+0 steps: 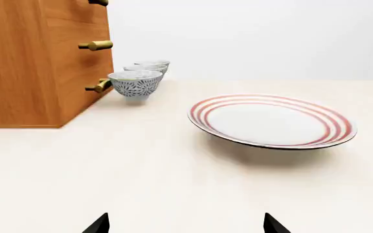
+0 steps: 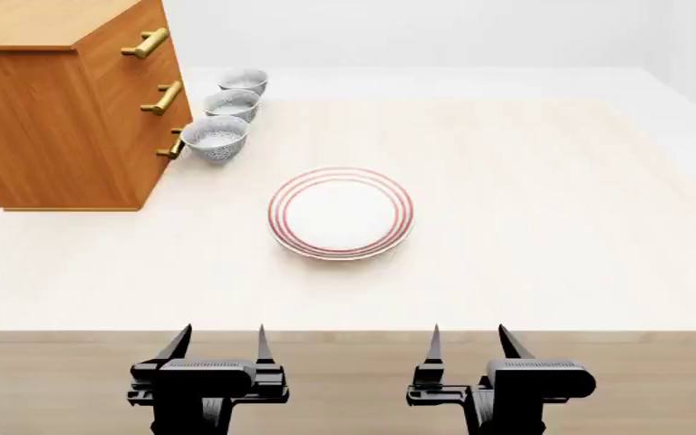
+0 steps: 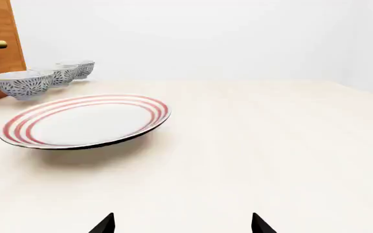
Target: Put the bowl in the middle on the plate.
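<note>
Three speckled bowls stand in a row beside the wooden cabinet at the far left. The bowl in the middle [image 2: 232, 104] [image 1: 145, 68] [image 3: 57, 75] sits between a nearer one [image 2: 215, 138] and a farther one [image 2: 243, 82]. The plate [image 2: 340, 213] [image 1: 271, 121] [image 3: 86, 121], white with red rings, lies flat in the table's centre with nothing on it. My left gripper [image 2: 221, 349] [image 1: 186, 225] and right gripper [image 2: 467, 346] [image 3: 183, 225] hover at the table's front edge, both open and holding nothing, well short of the plate.
The wooden cabinet [image 2: 64, 100] with brass drawer handles [image 2: 163, 97] stands at the far left, its handles close to the bowls. The pale table [image 2: 542, 199] stretches wide to the right of the plate.
</note>
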You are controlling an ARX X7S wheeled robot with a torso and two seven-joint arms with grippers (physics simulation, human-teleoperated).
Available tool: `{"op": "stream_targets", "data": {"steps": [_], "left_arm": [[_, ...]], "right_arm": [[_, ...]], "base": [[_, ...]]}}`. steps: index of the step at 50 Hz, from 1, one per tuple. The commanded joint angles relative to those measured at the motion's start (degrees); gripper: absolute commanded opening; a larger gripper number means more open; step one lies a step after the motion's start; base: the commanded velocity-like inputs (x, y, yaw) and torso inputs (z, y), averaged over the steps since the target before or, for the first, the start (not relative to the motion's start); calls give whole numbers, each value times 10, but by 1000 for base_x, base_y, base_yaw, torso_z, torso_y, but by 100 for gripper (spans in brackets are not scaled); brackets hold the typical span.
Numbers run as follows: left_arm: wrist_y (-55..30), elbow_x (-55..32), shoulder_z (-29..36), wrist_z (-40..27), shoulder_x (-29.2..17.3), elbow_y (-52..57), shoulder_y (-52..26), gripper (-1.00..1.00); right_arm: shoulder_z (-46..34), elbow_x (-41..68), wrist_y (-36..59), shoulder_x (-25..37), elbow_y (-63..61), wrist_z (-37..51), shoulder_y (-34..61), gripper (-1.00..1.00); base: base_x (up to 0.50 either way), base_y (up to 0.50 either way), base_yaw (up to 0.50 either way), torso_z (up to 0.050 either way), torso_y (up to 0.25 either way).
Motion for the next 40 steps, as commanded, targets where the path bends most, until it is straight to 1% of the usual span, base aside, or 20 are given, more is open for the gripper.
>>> {"op": "stream_targets", "data": {"steps": [1, 7, 9, 12, 13, 16, 22, 23, 24, 25, 28, 32, 34, 35, 36, 37, 38, 40], "left_arm": [[4, 26, 15, -36, -9, -6, -1, 100], [8, -6, 26, -42, -18, 7, 3, 100], [10, 12, 34, -53, -25, -2, 0, 100], [9, -3, 34, -53, -27, 1, 1, 100], [13, 13, 34, -72, -27, 1, 0, 100], [10, -1, 35, -67, -32, 8, 2, 100], [-56, -3, 38, -65, -51, 149, 36, 100], [-50, -5, 38, -64, -54, 163, 41, 100], [-76, 5, 38, -71, -56, 202, 49, 100], [-71, -1, 37, -71, -56, 216, 54, 100], [-100, -5, 35, -73, -59, 268, 65, 100], [-115, -6, 32, -81, -64, 329, 81, 100], [-128, -3, 30, -85, -68, 379, 93, 100], [-128, -3, 31, -86, -69, 380, 93, 100], [-126, -1, 28, -91, -69, 401, 100, 100], [-143, 3, 27, -94, -71, 420, 104, 100], [-148, -9, 24, -90, -72, 454, 113, 100], [-156, 0, 27, -95, -75, 476, 119, 100]], "right_arm": [[-15, 2, 0, 10, -7, 12, -4, 100], [-31, 11, -1, 21, -10, 23, -4, 100], [-34, 14, -5, 24, -2, 26, -3, 100], [-36, 19, -3, 27, -6, 30, -4, 100], [-35, 24, -5, 28, -7, 31, -4, 100], [-33, 37, -4, 32, -24, 33, -8, 100], [-32, 49, 38, 43, -149, 45, -35, 100], [-31, 48, 44, 44, -161, 50, -37, 100], [-29, 59, 57, 46, -188, 49, -42, 100], [-29, 60, 60, 48, -200, 50, -45, 100], [-28, 62, 75, 53, -250, 58, -55, 100], [-20, 81, 99, 58, -316, 64, -67, 100], [-16, 89, 111, 62, -361, 69, -75, 100], [-16, 90, 111, 63, -361, 70, -75, 100], [-16, 87, 119, 65, -383, 76, -80, 100], [-15, 91, 126, 67, -401, 78, -83, 100], [-12, 99, 134, 69, -425, 79, -88, 100], [-11, 101, 140, 71, -443, 83, -91, 100]], "base": [[0, 0, 0, 0, 0], [0, 0, 0, 0, 0], [0, 0, 0, 0, 0], [0, 0, 0, 0, 0], [0, 0, 0, 0, 0], [0, 0, 0, 0, 0], [0, 0, 0, 0, 0], [0, 0, 0, 0, 0], [0, 0, 0, 0, 0], [0, 0, 0, 0, 0], [0, 0, 0, 0, 0], [0, 0, 0, 0, 0], [0, 0, 0, 0, 0], [0, 0, 0, 0, 0], [0, 0, 0, 0, 0], [0, 0, 0, 0, 0], [0, 0, 0, 0, 0], [0, 0, 0, 0, 0]]}}
